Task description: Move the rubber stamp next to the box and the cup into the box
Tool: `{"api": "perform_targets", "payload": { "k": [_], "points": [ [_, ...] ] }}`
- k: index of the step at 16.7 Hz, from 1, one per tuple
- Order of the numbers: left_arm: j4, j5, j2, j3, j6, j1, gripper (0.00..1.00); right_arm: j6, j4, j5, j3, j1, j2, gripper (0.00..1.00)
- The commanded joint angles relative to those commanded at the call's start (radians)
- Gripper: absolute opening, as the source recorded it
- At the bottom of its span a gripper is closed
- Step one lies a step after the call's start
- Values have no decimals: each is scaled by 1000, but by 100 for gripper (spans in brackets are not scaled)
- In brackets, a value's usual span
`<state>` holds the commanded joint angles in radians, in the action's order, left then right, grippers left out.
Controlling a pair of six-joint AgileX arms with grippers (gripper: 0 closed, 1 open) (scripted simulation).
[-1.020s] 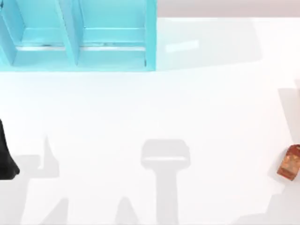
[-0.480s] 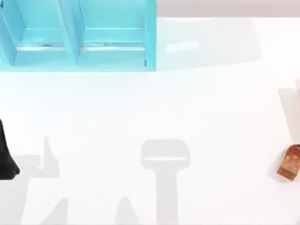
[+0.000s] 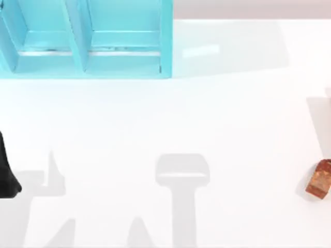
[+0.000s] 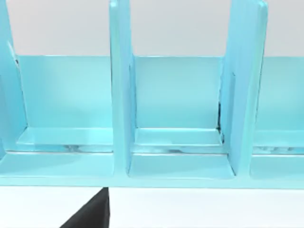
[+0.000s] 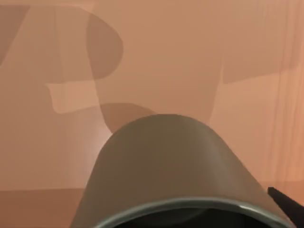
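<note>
Rubber stamp (image 3: pixel 319 179): mottled orange-brown block lying on the white table (image 3: pixel 217 119) at the far right edge of the top view, about 4 o'clock from table centre, well apart from everything else.

Cup (image 5: pixel 176 166): dark olive-grey, seen close up in the right wrist view, rim nearest the camera, wall running away from it. Behind it lies an orange-tan surface with soft shadows. A thin dark tip (image 5: pixel 285 202) sits just beside the cup's rim; whether it touches the cup cannot be told, and the right gripper's opening and hold cannot be told either.

Box (image 3: pixel 88 39): light blue, with upright dividers making open compartments, at about 11 o'clock in the top view against the table's far edge. The left wrist view faces these compartments straight on (image 4: pixel 178 95) and shows bare floors and back walls, detail that the overhead angle gives less plainly.

Left arm (image 3: pixel 6 173): a black shape at 9 o'clock, at the left edge of the top view. A black piece (image 4: pixel 90 216) also sits low in the left wrist view; finger spacing cannot be told.
</note>
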<state>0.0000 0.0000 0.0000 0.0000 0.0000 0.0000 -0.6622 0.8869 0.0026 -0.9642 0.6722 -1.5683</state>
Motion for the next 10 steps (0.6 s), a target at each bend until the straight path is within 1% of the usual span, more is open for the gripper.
{"api": "perform_targets", "payload": {
  "k": [5,10],
  "points": [
    [0,0,0,0,0,0,100,2,-31,-1,27,-2,-7,0],
    [0,0,0,0,0,0,100,2,-31,-1,27,-2,-7,38]
  ]
}}
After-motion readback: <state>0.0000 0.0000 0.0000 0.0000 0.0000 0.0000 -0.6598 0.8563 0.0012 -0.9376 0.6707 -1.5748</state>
